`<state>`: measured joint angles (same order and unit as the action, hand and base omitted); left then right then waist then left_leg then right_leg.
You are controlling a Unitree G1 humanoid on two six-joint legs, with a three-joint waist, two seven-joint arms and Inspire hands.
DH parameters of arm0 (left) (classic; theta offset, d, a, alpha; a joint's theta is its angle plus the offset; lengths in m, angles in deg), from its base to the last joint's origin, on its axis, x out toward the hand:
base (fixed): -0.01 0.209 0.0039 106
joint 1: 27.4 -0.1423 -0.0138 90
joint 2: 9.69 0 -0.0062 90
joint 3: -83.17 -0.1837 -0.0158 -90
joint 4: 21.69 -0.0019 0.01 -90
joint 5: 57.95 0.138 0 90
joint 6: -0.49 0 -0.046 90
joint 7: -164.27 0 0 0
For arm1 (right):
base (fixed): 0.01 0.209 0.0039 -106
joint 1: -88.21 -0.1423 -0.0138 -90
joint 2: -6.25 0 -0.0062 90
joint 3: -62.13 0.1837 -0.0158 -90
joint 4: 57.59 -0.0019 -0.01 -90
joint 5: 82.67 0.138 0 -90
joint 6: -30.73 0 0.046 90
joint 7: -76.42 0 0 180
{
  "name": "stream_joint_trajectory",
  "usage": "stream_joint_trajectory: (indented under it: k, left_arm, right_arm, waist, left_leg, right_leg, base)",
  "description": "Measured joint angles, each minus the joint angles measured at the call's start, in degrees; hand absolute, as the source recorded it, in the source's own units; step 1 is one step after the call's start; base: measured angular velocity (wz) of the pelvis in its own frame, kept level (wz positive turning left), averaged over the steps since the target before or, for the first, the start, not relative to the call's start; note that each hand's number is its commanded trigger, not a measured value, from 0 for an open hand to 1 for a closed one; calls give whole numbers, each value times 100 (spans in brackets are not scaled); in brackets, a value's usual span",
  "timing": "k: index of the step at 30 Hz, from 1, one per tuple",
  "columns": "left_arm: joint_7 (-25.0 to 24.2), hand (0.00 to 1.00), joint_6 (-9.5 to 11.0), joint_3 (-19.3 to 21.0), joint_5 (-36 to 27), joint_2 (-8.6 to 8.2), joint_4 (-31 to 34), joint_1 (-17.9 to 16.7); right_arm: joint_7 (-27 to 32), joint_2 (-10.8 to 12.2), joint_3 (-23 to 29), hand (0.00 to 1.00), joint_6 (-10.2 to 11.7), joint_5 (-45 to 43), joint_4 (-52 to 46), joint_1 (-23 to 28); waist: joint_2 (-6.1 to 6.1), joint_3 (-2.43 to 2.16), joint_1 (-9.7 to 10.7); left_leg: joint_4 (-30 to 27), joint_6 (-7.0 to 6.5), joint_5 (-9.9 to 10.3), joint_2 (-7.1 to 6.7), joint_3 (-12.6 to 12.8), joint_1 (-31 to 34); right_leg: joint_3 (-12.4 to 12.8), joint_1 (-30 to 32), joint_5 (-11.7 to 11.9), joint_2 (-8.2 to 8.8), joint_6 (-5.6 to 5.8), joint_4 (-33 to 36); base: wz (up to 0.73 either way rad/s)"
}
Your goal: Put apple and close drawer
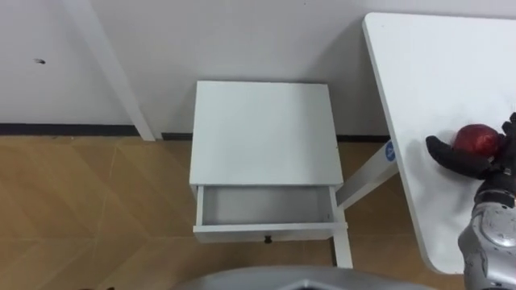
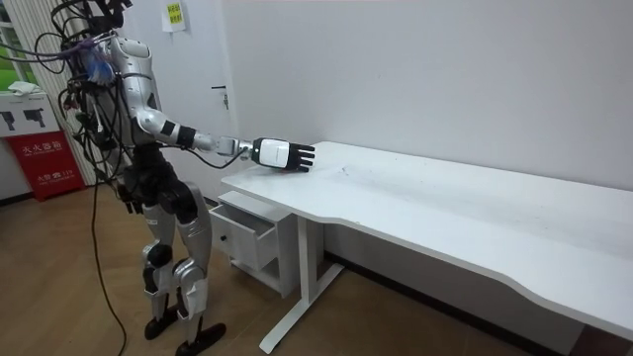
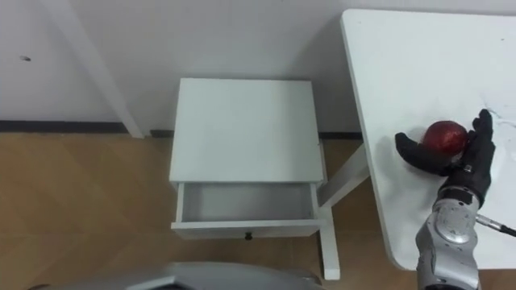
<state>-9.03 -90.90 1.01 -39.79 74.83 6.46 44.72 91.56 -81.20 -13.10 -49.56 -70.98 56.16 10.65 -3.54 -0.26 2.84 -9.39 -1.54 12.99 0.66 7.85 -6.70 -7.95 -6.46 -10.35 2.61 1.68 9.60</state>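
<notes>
Red apple (image 3: 443, 137) shown lying on the white table (image 3: 403, 64) near its edge, enclosed by the right hand (image 3: 461, 167), with the thumb curled on one side and the fingers on the other. A firm, centred grip should be secured before lifting, since the open drawer (image 3: 246, 203) of the low cabinet (image 3: 242, 129) lies well apart to the left and is best entered from above

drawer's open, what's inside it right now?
Nothing visible: the drawer shows a bare white bottom. Its rear part sits under the cabinet top, so that stretch is hidden. The apple is on the table, with the right hand curled round it.
</notes>
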Motion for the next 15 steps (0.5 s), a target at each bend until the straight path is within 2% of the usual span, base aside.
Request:
stream_joint_trajectory:
  k: [7, 15]
  left_arm:
    - [-10, 0, 4, 0, 2, -2, 57, -22]
    - [12, 0, 7, -3, 11, -5, 158, -6]
  right_arm:
    - [60, -67, 245, 100, 267, -156, 487, -56]
    - [90, -107, 222, 100, 276, -467, 510, -101]
  waist:
    - [2, -1, 28]
    - [1, -4, 20]
  left_leg:
    - [-14, 13, 8, 22, 4, -5]
    - [-20, 54, 5, 73, 12, -2]
  right_leg:
    - [6, -8, 10, -21, -17, -1]
    - [-5, -4, 25, -74, -42, -3]
  base:
    - [0]
    - [0]
